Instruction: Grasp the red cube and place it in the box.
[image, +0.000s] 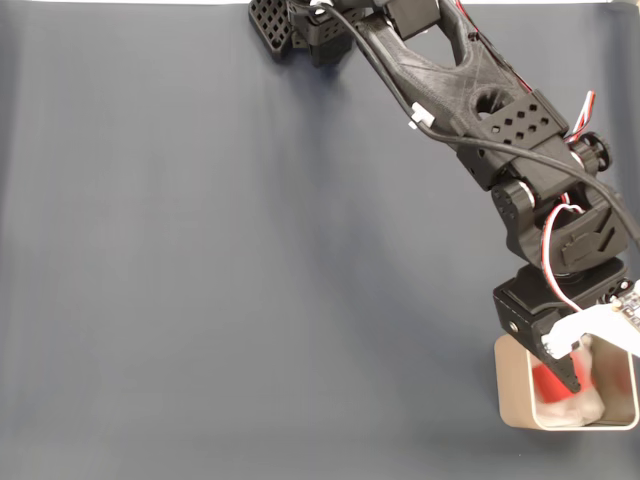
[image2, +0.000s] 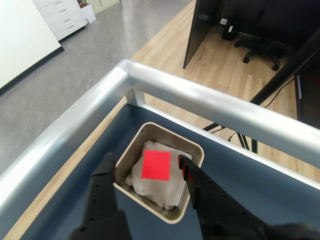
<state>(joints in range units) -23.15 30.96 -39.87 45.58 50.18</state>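
Left to right in the wrist view: left finger (image2: 102, 195) outside the box (image2: 131, 151) wall, red cube (image2: 156, 165) lying flat on the white lining (image2: 165, 192) inside, right finger over the right rim. Gripper (image2: 145, 167) spread wide, gripping nothing, cube sitting between and below the tips. Looks like delivered; straight lift clear seems next. Fixed view: gripper (image: 565, 365) above the box (image: 515, 385), bottom right.

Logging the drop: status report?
Gripper open above the beige box. Small red cube resting on white lining inside. Nothing obstructing.
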